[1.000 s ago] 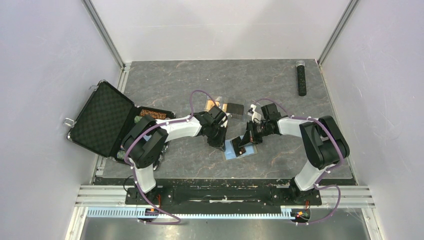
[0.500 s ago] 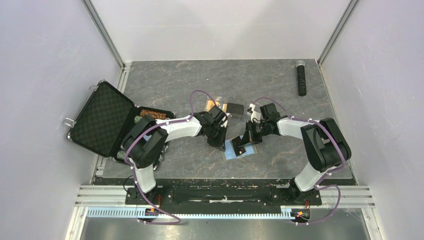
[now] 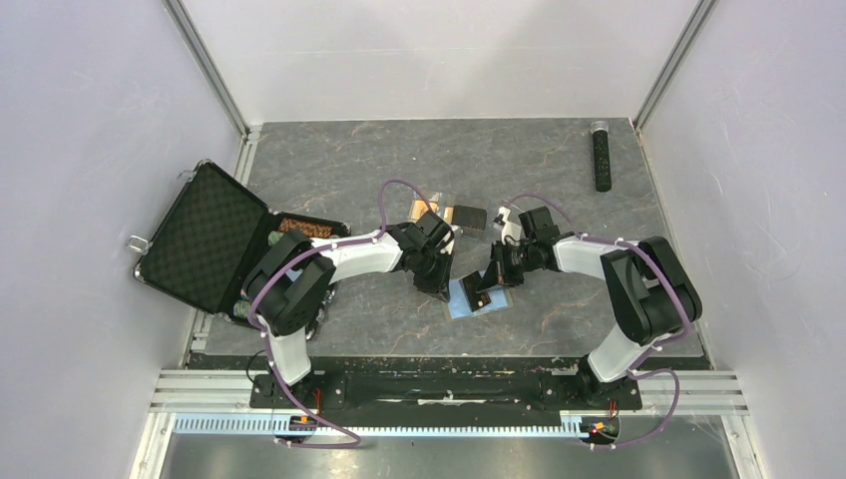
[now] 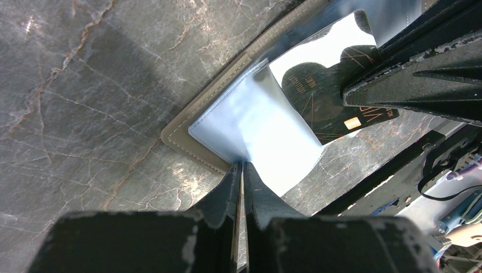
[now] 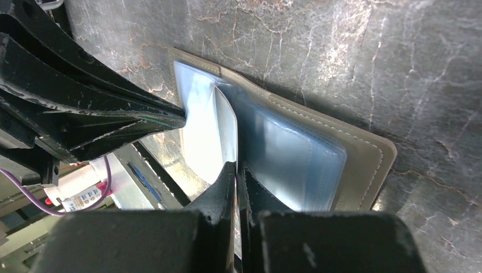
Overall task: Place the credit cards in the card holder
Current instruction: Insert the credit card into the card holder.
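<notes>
Top external view shows two arms meeting at one card holder (image 3: 496, 302), which lies open and flat on the grey marbled bench (image 3: 559, 200), light blue inside up, a little in front of the bench's middle. The left tool (image 3: 440, 286) comes down on its left edge and the right tool (image 3: 473, 296) on its middle, the two just beside each other. Left wrist view shows the left tool's fingers pressed nearly together, pinching the corner of one clear sleeve (image 4: 267, 131) and lifting it off the taupe cover. Facing it, the right tool's fingers are pressed together on one credit card (image 4: 327, 105), whose face looks dark and shiny with a small gold chip, and its near end lies at the sleeve's mouth. Right wrist view shows several more clear sleeves stacked inside the cover; the pictures do not let them be counted. Behind the left tool, a small pile of orange credit cards (image 3: 427, 208) lies on the bench, their number unclear, with one small dark square thing (image 3: 468, 218) just beside it. One black case (image 3: 205, 239) stands open at the left edge. One slim black microphone (image 3: 602, 158) lies at the far right corner, well apart from everything else.
</notes>
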